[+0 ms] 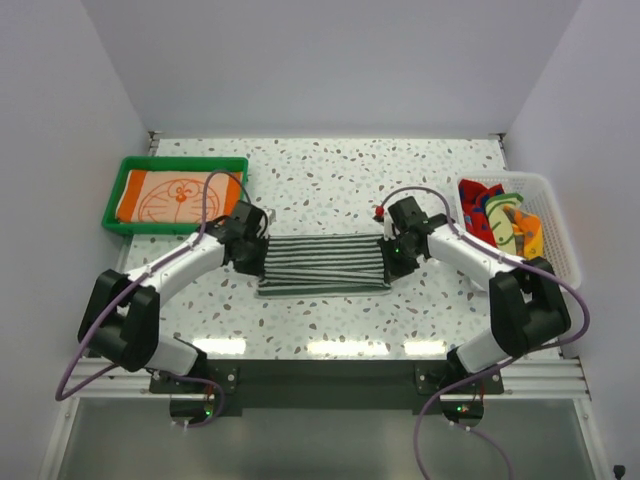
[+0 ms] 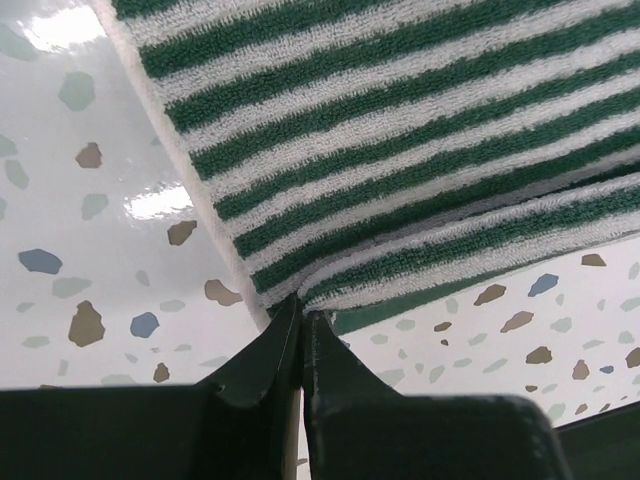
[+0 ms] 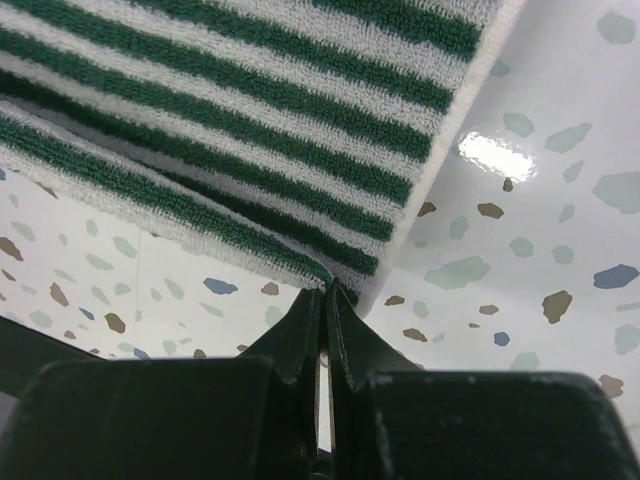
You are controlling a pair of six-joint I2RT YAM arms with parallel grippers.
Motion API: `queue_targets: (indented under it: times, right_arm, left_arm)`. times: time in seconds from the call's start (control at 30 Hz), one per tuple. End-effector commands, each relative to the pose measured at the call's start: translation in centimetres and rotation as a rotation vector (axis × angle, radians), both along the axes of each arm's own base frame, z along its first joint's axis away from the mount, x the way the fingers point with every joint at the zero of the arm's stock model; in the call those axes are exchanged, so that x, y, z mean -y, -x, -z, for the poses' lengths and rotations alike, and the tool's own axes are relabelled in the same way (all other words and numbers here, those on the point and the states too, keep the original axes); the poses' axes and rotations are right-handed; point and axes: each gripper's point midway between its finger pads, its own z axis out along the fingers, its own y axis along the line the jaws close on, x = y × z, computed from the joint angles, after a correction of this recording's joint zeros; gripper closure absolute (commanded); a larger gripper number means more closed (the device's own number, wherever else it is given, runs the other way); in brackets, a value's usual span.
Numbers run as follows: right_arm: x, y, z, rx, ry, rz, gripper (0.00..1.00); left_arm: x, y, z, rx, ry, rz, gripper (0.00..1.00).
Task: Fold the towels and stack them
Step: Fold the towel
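Left pincer (image 2: 301, 308) and right pincer (image 3: 326, 290) each clamp a striped towel (image 1: 322, 263) corner; wrist views crop its far side

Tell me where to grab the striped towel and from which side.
Pinch the striped towel at its end corners, left gripper from the left, right gripper from the right. It lies flat, long side across, so its thin corners face each arm; both pinch there now.
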Motion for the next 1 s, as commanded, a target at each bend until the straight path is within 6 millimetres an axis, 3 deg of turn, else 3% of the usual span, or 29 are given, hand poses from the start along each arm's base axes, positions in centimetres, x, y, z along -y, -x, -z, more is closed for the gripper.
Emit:
queue_targets:
  times: [0.0,0.1,0.13,0.2,0.23,0.3,0.43,0.57,0.73,0.83,0.97]
  right_arm:
    - [0.3,0.0,1.1,-0.014,0.025,0.024,1.00]
    - [0.0,0.2,1.0,-0.022,0.013,0.013,0.94]
    - [-0.2,0.2,0.6,-0.018,0.006,0.009,0.84]
    - [-0.7,0.6,-0.6,-0.009,-0.015,-0.010,0.67]
    - [-0.8,0.7,-1.2,0.001,-0.024,-0.018,0.63]
    - [-1.3,1.7,-2.3,0.000,-0.046,-0.046,0.57]
    - [-2.2,3.8,-4.9,0.024,-0.129,-0.082,0.54]
    - [-2.3,4.3,-6.2,0.065,-0.159,-0.059,0.54]
    - [-3.8,1.9,-6.7,0.160,-0.244,0.028,0.66]
    - [-4.5,0.8,-5.3,0.171,-0.271,0.071,0.67]
    - [-4.3,-0.4,-2.8,0.199,-0.264,0.156,0.67]
  left_arm:
    - [-0.3,1.0,1.5,-0.058,-0.006,-0.026,0.94]
    - [0.0,1.3,1.7,-0.061,0.011,-0.022,0.87]
    - [0.0,1.3,1.5,-0.055,0.018,-0.025,0.76]
    - [0.0,1.4,0.7,-0.037,0.030,-0.027,0.66]
    - [0.0,1.4,0.4,-0.030,0.034,-0.030,0.56]
    - [0.2,1.5,-1.4,0.011,0.064,-0.025,0.42]
    - [0.3,1.9,-5.0,0.099,0.128,-0.044,0.32]
    - [1.1,1.9,-8.7,0.210,0.237,-0.058,0.29]
    - [3.8,0.3,-10.6,0.246,0.358,-0.060,0.38]
    - [6.2,0.6,-8.8,0.206,0.360,-0.018,0.45]
    - [5.6,0.3,-4.2,0.154,0.284,-0.078,0.61]
